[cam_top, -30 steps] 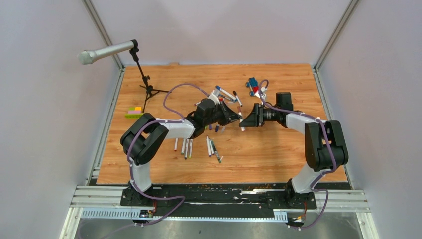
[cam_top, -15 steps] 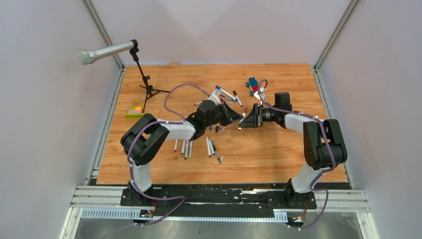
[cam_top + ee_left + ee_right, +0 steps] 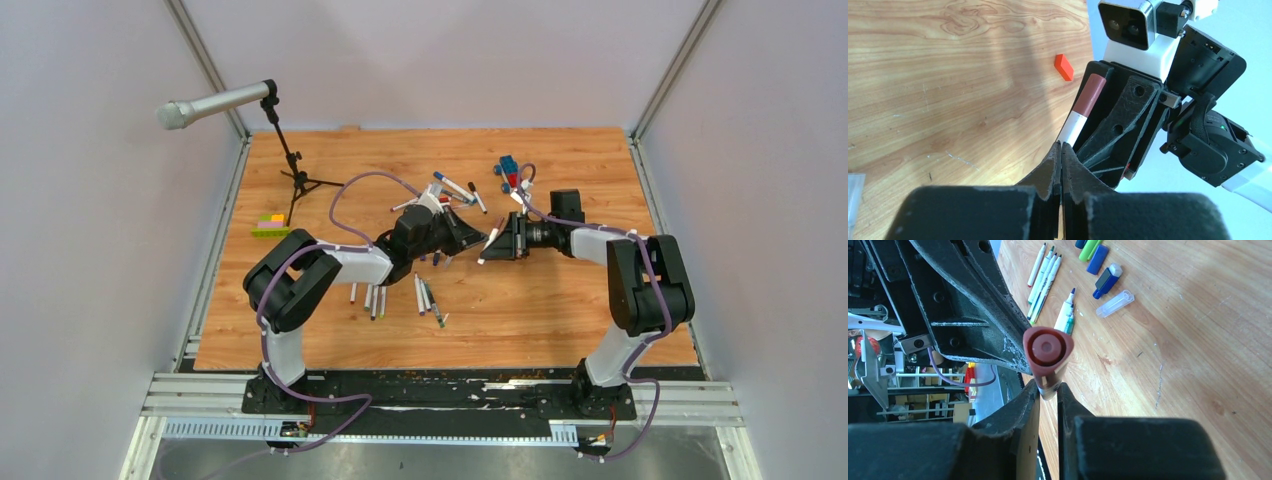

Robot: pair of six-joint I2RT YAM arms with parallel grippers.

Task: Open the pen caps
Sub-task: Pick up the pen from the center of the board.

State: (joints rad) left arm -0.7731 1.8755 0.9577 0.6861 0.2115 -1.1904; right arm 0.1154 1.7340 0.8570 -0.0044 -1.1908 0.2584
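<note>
The pen (image 3: pixel 1074 126) hung in the air between the two arms, at the centre of the top view, above the wooden table (image 3: pixel 560 300). The left gripper (image 3: pixel 1062 150) had its fingers pressed together just short of the white barrel, near the lower middle of its own wrist view. The right gripper (image 3: pixel 1048 390) was pinched on the white barrel, below the brown-red cap (image 3: pixel 1047 347), whose rounded three-sided end faced the camera at the centre of the right wrist view.

The pen looked light and stiff, a slim plastic tube with a smooth, likely slippery barrel. The cap probably sat on by friction, so a straight pull along the pen's axis would suit it better than bending. The best hold seemed to be one on the barrel close to the cap and one on the cap's flat sides, where the fingers could bite.

No brand, label or writing could be read on barrel or cap.

Loose uncapped pens (image 3: pixel 1044 272) and blue caps (image 3: pixel 1107 280) lay at the top of the right wrist view.
</note>
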